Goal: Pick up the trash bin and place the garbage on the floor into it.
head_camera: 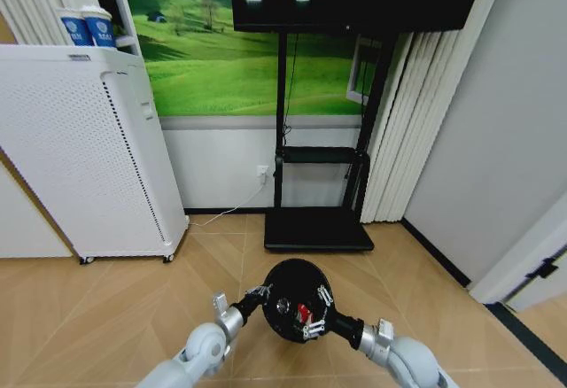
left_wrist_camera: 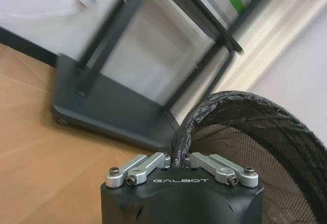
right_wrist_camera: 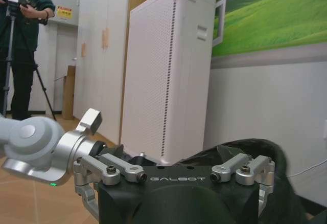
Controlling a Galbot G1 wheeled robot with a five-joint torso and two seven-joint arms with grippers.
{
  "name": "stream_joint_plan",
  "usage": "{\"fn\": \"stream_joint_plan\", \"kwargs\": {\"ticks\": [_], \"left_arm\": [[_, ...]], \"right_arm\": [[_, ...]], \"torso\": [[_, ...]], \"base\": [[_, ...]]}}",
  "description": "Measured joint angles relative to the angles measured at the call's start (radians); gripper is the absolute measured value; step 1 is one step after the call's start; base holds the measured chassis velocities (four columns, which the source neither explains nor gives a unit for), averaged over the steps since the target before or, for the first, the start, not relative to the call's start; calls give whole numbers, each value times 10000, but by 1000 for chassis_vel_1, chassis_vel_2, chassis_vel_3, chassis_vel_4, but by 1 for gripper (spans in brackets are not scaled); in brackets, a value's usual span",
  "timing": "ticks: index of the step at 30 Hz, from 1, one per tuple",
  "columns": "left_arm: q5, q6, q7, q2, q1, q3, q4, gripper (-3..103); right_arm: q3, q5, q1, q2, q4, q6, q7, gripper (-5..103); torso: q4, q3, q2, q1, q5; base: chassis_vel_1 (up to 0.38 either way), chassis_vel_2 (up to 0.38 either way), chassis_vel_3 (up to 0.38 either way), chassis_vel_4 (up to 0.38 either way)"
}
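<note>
Herringbone wood floor before a black TV stand (head_camera: 317,228), one white perforated cabinet (head_camera: 84,158) at left.
Left gripper (head_camera: 259,293) pinches the near-left rim of the single trash bin (head_camera: 285,292), held between both arms; right gripper (head_camera: 312,317) reaches over the opposite rim, its fingers hard to make out. One red garbage piece (head_camera: 304,311) lies inside, partly hidden.
</note>
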Motion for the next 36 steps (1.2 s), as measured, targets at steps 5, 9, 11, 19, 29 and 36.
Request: {"fn": "stream_joint_plan", "kwargs": {"ticks": [5,9,11,19,29,36], "left_arm": [[-337,-111,-564,-122,1054,-1836,-573,4],[-390,-115,-694,-128,1443,-2452,-803,4],[-586,-108,-1284,-103,2347,-3750,-1469,4],[-2031,688,-4909,-167,5052,-7405,-3986,4],[-3105,1349,-8348,-1353,8055,-9935,-6038,4],[-2734,1572,-8161,-2265,9129,-11298,-6094,4]], "right_arm": [[842,1115,-285,116,1261,24,317,100],[1036,1332,-291,123,1569,13,464,100],[1420,1568,-279,138,1879,9,830,100],[2718,935,-204,493,828,91,2430,100],[3078,661,-107,681,235,9,2917,100],[3733,684,-244,925,-291,130,2845,100]], "torso": [[-4,0,0,0,-3],[-4,-1,0,0,-5],[2,-1,1,0,-2],[-1,-1,1,-1,0],[3,-1,1,-1,-1],[-5,-1,1,-1,0]], "base": [[0,0,0,0],[0,0,0,0],[0,0,0,0],[0,0,0,0],[0,0,0,0],[0,0,0,0]]}}
